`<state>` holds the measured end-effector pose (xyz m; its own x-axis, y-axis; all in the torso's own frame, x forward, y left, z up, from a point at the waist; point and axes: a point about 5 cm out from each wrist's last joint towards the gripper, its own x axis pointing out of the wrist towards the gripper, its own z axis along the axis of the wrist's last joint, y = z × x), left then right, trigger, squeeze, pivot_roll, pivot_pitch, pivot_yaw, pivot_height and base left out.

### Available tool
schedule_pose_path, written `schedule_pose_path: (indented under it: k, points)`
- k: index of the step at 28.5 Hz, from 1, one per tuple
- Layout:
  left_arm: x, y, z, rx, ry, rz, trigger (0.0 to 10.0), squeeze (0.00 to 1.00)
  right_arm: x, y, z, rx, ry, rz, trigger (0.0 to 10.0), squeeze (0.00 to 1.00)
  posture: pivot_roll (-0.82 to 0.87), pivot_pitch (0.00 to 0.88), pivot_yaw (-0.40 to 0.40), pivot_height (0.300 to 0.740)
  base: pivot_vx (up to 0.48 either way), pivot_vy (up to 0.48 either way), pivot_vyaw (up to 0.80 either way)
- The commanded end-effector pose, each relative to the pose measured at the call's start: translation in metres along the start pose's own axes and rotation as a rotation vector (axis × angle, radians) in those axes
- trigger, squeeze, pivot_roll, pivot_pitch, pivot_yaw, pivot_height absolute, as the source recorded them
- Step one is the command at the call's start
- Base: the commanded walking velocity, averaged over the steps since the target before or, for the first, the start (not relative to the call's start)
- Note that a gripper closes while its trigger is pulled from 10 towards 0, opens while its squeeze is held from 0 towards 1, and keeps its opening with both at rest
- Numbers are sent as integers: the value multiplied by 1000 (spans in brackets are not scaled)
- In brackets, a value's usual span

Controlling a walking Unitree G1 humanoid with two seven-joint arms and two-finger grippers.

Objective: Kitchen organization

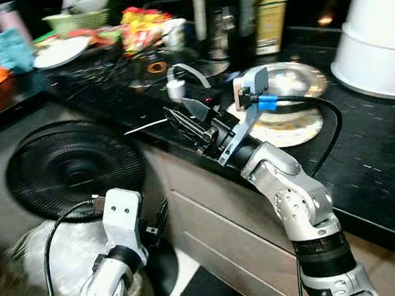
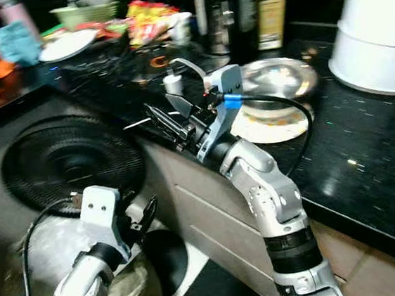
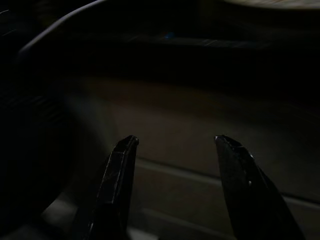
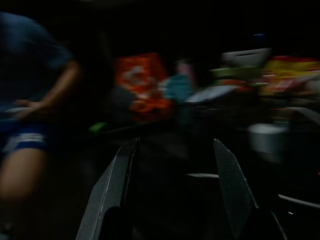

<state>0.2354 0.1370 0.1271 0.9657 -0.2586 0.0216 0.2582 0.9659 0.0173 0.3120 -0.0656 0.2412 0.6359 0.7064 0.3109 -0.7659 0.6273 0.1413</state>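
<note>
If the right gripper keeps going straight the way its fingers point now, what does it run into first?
The right gripper is open, above the black counter's edge, pointing along it to the robot's left. Nothing lies between its fingers. The white charger plug sits beside that line. Farther on, probably the orange bag, though depth is unclear.

V. dark here. My left gripper (image 3: 172, 150) has both black fingers (image 3: 116, 185) spread apart, nothing btwn them, facing a dim cabinet front (image 3: 190, 125).

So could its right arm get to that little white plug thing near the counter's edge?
Probably yes. The right gripper, fingers open, hovers over the black counter edge just short of the white plug, with nothing between them.
</note>
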Motion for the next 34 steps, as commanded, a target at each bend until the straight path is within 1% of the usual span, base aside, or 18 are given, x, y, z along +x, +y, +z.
schedule_pose_path:
  k: [1, 5, 8, 9, 11, 12, 14, 15, 16, 18, 20, 23, 25, 27, 31, 32, 34]
  points:
    - [0, 1, -5, 4, 23, 7, 10000, 0, 4, 0, 2, -36, 2, 5, 10000, 0, 82, 0, 39, 740, 0, 0, -481]
    - [2, 0, -5, 3, 22, 6, 10000, 0, 9, 0, 3, -120, 35, 9, 10000, 0, 87, 0, 28, 740, 0, 0, 0]
    - [3, 0, -5, 3, 21, 5, 10000, 0, 14, -5, 1, -205, 92, -29, 10000, 0, 86, 0, 22, 740, 0, 0, 0]
    - [3, 0, -5, 3, 21, 5, 10000, 0, 16, -7, 2, -224, 100, -43, 10000, 0, 86, 0, 22, 740, 0, 0, 0]
    - [3, 0, -5, 4, 20, 6, 10000, 0, 17, -8, 2, -234, 103, -50, 10000, 0, 86, 0, 22, 740, 0, 0, 0]
    - [4, 0, -4, 9, 14, 10, 10000, 0, 24, -11, 5, -351, 129, -55, 10000, 0, 88, 0, 16, 740, 0, 0, 0]
    - [4, 0, -4, 9, 14, 10, 10000, 0, 24, -11, 5, -351, 129, -55, 10000, 0, 88, 0, 16, 740, 0, 0, 0]
    - [5, 0, -4, 13, 9, 15, 10000, 0, 28, -13, 7, -404, 140, -52, 10000, 0, 90, 0, 11, 740, 0, 0, 0]
    - [6, 0, -4, 14, 8, 16, 10000, 0, 29, -13, 7, -405, 140, -52, 10000, 0, 90, 0, 11, 740, 0, 0, 0]
    - [6, 0, -3, 20, 4, 27, 10000, 0, 34, -16, 9, -485, 170, -71, 10000, 0, 91, 0, 10, 740, 0, 0, 0]
    - [7, 1, -3, 26, 2, 36, 10000, 0, 40, -20, 8, -591, 216, -100, 10000, 0, 99, 0, 2, 740, 0, 0, 0]
    - [8, 1, -3, 28, 2, 40, 10000, 0, 50, -25, 6, -677, 280, -122, 10000, 0, 110, 0, -8, 740, 0, 0, 0]
    - [8, 1, -3, 28, 2, 40, 10000, 0, 52, -26, 5, -692, 298, -125, 10000, 0, 112, 0, -9, 740, 0, 0, 0]
    - [9, 0, -3, 28, 2, 43, 10000, 0, 56, -28, 5, -738, 335, -124, 10000, 0, 116, 0, -15, 740, 0, 0, 0]
    - [9, 0, -4, 25, 0, 48, 10000, 0, 64, -39, 12, -784, 407, -141, 10000, 0, 116, 0, -23, 740, 0, 0, 0]
    - [9, 0, -4, 25, 0, 48, 10000, 0, 64, -39, 12, -784, 407, -141, 10000, 0, 116, 0, -23, 740, 0, 0, 0]
    - [10, 0, -5, 24, 0, 51, 10000, 0, 64, -50, 18, -781, 468, -169, 10000, 0, 115, 0, -26, 740, 0, 0, 0]
